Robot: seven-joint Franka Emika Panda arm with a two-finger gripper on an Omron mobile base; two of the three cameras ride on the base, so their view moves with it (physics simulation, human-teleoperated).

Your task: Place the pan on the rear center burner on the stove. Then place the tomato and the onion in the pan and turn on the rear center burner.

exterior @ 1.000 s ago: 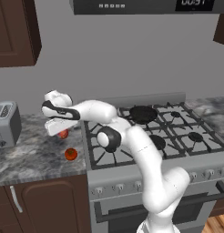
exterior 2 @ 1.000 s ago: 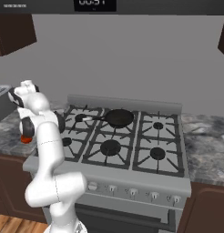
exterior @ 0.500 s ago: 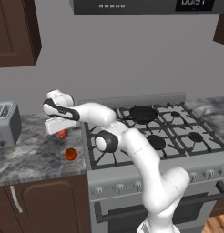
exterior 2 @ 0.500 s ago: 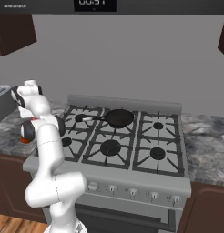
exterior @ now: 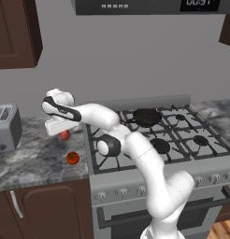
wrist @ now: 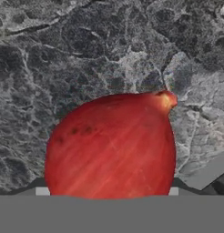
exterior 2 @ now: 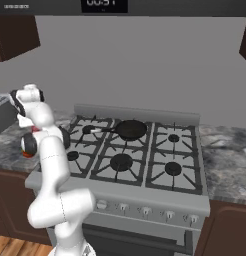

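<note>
The stove (exterior: pixel 154 140) fills the right of the scene, and the pan (exterior 2: pixel 131 129) already sits on the rear center burner (exterior: pixel 146 115), its thin handle pointing left over the grate, so the first step looks done and the vegetables remain. Left of the stove runs the marbled countertop (exterior: pixel 28 158), with a silver toaster (exterior: pixel 5 127) at its far left. The arm reaches out over that counter, and the gripper (exterior: pixel 58 127) hangs low over the onion (wrist: pixel 111 145), which it holds just off the stone left of the stove's edge; in the hand view the onion bulks between the two dark finger tips, its pointed end tilted up and to the right. The jaws straddle it, and the pads already touch its skin. The tomato (exterior: pixel 73 158) rests nearer the counter's front edge, apart from the onion. The main risk is the onion's smooth round skin: if the fingers have closed off its widest line, it could squirt out and roll across the counter, perhaps toward the tomato or the edge. A shallow pinch could also let it slip during the swing right to the pan, dropping onto the grates.
</note>
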